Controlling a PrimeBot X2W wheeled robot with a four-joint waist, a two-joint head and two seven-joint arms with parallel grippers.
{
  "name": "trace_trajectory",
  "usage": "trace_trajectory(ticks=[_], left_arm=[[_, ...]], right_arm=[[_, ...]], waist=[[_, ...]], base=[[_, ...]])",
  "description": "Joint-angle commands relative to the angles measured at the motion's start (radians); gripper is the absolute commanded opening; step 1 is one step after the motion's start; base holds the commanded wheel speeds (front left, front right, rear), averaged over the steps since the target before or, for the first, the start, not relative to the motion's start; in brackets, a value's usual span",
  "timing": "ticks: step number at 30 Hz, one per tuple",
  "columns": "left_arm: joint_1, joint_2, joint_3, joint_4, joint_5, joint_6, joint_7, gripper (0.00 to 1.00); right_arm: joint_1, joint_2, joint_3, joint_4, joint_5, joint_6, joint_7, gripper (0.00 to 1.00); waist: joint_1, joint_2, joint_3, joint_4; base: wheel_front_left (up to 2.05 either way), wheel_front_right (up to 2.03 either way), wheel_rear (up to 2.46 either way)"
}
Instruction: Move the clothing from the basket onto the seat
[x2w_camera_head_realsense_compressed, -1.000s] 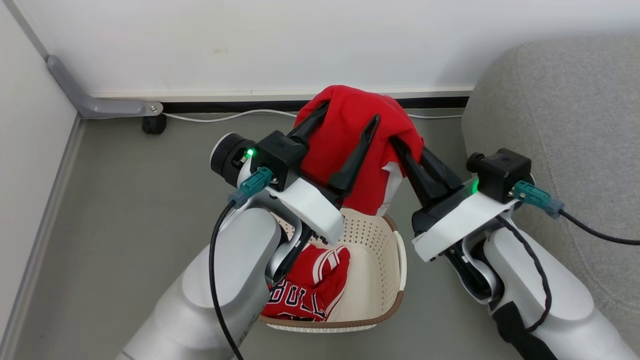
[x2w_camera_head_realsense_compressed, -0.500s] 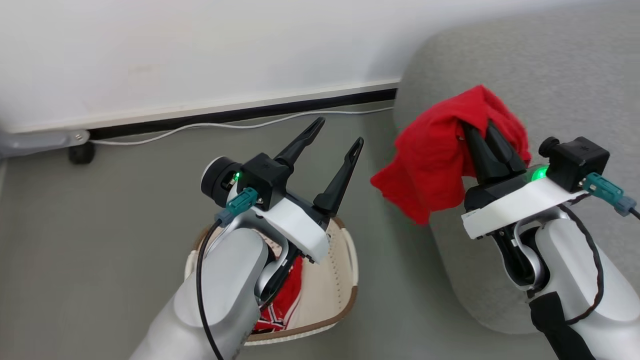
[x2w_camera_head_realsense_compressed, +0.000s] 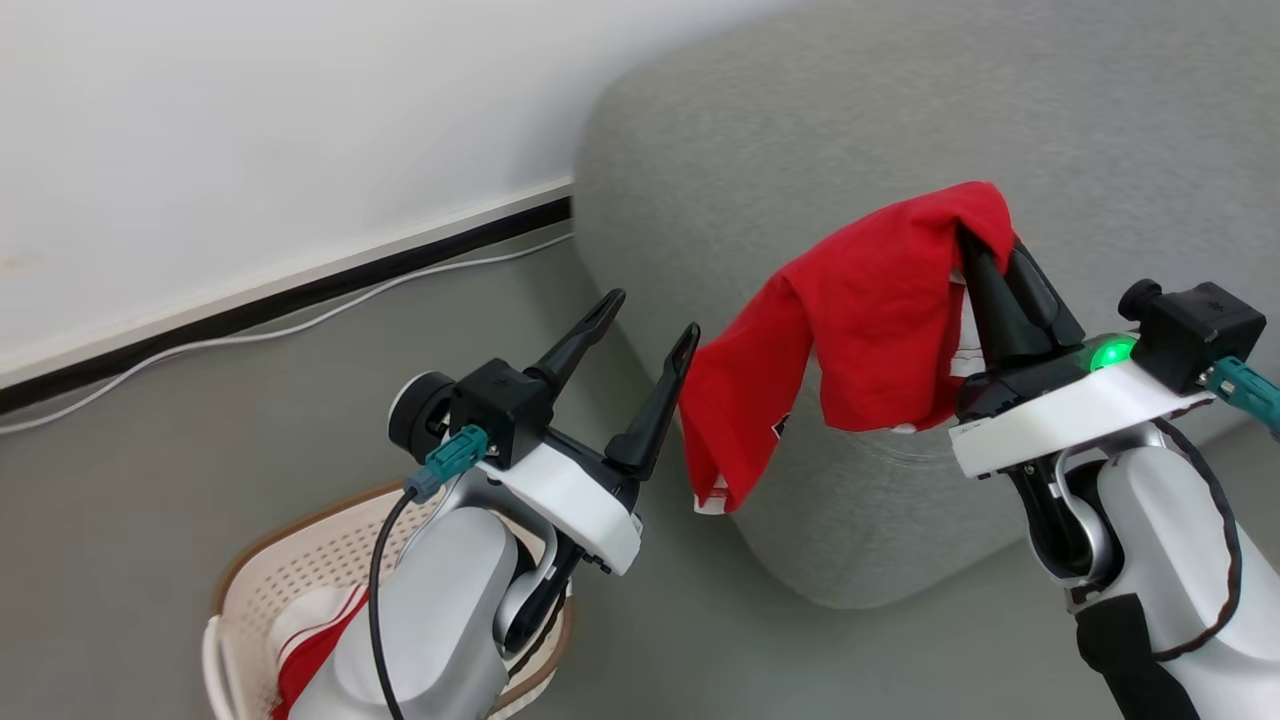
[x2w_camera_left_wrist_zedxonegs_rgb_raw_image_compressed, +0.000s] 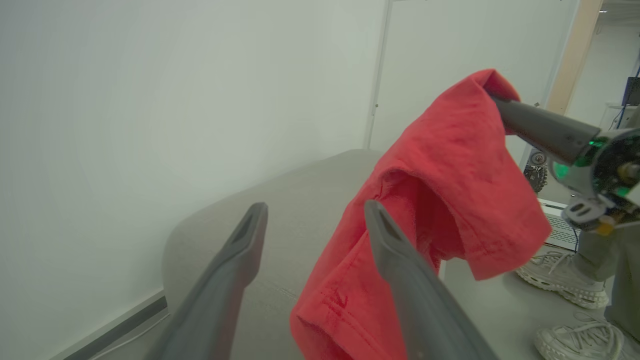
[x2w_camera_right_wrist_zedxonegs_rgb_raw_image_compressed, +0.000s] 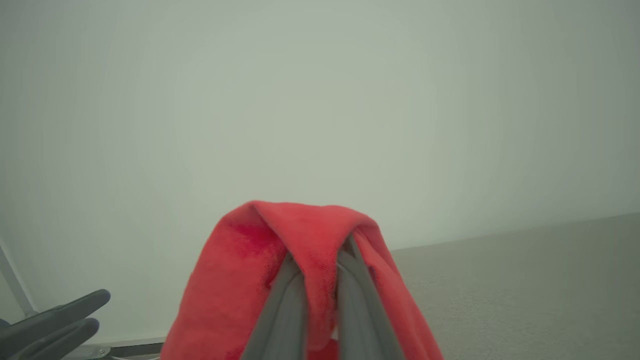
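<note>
Red cloth hangs from the right claw (x2w_camera_head_realsense_compressed: 985, 250), whose two fingers are pressed together on a fold at the top of the plain red garment (x2w_camera_head_realsense_compressed: 870, 330). The right wrist view shows the fabric pinched between them and draped down both sides.

A second ago both claws were at this garment above the basket (x2w_camera_head_realsense_compressed: 300, 520). Since then the left claw (x2w_camera_head_realsense_compressed: 652, 312) has come away and still stands spread and empty, its fingers just beside the garment's hanging tail. The head camera has swung as well, so the basket's shift to the lower left corner is the view turning, not the basket moving. The striped jersey (x2w_camera_head_realsense_compressed: 305, 655) lies in the basket, half hidden by the left forearm.

So the first garment is out and carried by one arm toward the seat (x2w_camera_head_realsense_compressed: 850, 120), while the second waits. The cloth's upper part shows against the grey cushion, but its tail dangles by the cushion's rounded front corner, over the floor (x2w_camera_head_realsense_compressed: 200, 430). How high it hangs above the upholstery is hard to judge from these angles. Releasing here would probably let it slide off the edge. Wide bare cushion lies farther in, beyond and to the right. The wall (x2w_camera_head_realsense_compressed: 250, 130) is well apart on the left. A person's shoes (x2w_camera_left_wrist_zedxonegs_rgb_raw_image_compressed: 565, 285) show on the floor in the left wrist view.
</note>
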Motion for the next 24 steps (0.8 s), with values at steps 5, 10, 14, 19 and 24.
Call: trace_trajectory(ticks=[5, 10, 14, 19, 24], left_arm=[[-0.007, 0.009, 0.019, -0.04, -0.001, -0.015, -0.006, 1.0], [-0.032, 0.009, -0.014, -0.032, -0.017, -0.019, -0.006, 1.0], [-0.042, 0.009, -0.028, -0.027, -0.023, -0.021, -0.006, 1.0], [-0.052, 0.009, -0.037, -0.022, -0.018, -0.022, -0.006, 1.0], [-0.06, 0.009, -0.031, -0.021, 0.005, -0.021, -0.006, 1.0]], right_arm=[[0.039, -0.027, -0.059, -0.076, -0.008, 0.004, -0.006, 0.0], [0.076, -0.047, -0.124, -0.117, -0.019, 0.004, -0.006, 0.0], [0.086, -0.055, -0.156, -0.135, -0.023, 0.004, -0.006, 0.0], [0.049, -0.071, -0.214, -0.136, -0.03, 0.004, -0.006, 0.0], [-0.043, -0.097, -0.252, -0.097, -0.031, 0.004, -0.006, 0.0]], waist=[[0.0, -0.0001, 0.005, -0.108], [0.0, -0.0001, 0.027, -0.115], [0.0, -0.0001, 0.044, -0.117], [0.0, -0.0001, 0.091, -0.117], [0.0, -0.0001, 0.153, -0.116]], base=[[0.0, 0.0, 0.0], [0.0, 0.0, 0.0], [0.0, 0.0, 0.0], [0.0, 0.0, 0.0], [0.0, 0.0, 0.0]])
